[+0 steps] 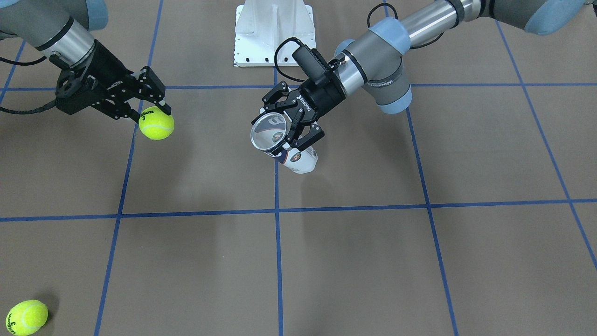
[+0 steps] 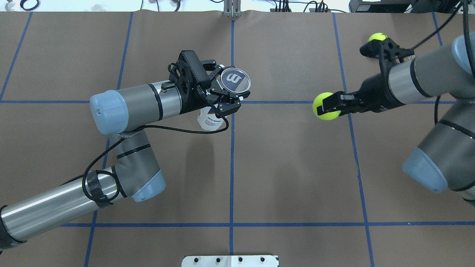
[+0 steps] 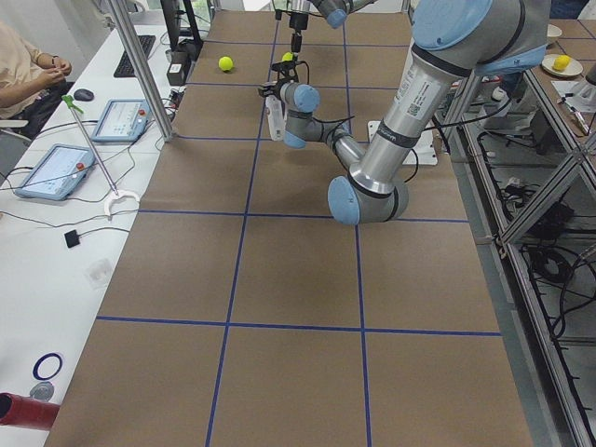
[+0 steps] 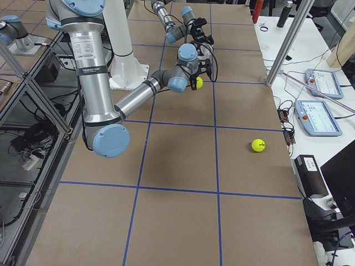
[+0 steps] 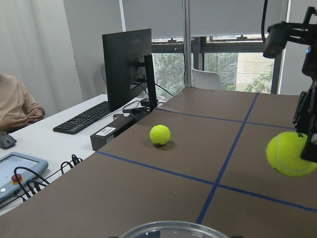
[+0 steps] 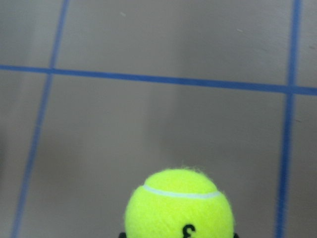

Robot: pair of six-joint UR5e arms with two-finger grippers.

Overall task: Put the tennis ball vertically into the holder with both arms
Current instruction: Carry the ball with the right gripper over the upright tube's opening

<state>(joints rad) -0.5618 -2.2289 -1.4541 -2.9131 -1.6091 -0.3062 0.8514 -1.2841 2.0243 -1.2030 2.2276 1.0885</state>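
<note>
My left gripper (image 2: 226,89) is shut on the holder (image 2: 235,78), a clear can with a navy-and-white label. It grips the can near its open top rim and holds it upright; the W logo shows through the opening. The hold also shows in the front view, with gripper (image 1: 291,119) and holder (image 1: 302,159). My right gripper (image 2: 328,105) is shut on a yellow tennis ball (image 2: 323,107), held in the air well to the right of the can. The ball also shows in the front view (image 1: 156,123), the right wrist view (image 6: 179,206) and the left wrist view (image 5: 290,153).
A second tennis ball (image 2: 377,36) lies on the table at the far right, also seen in the front view (image 1: 26,317). The white metal pedestal base (image 1: 273,32) stands at the robot's side. Brown table paper carries blue grid lines. A person sits beyond the table's left end (image 3: 28,70).
</note>
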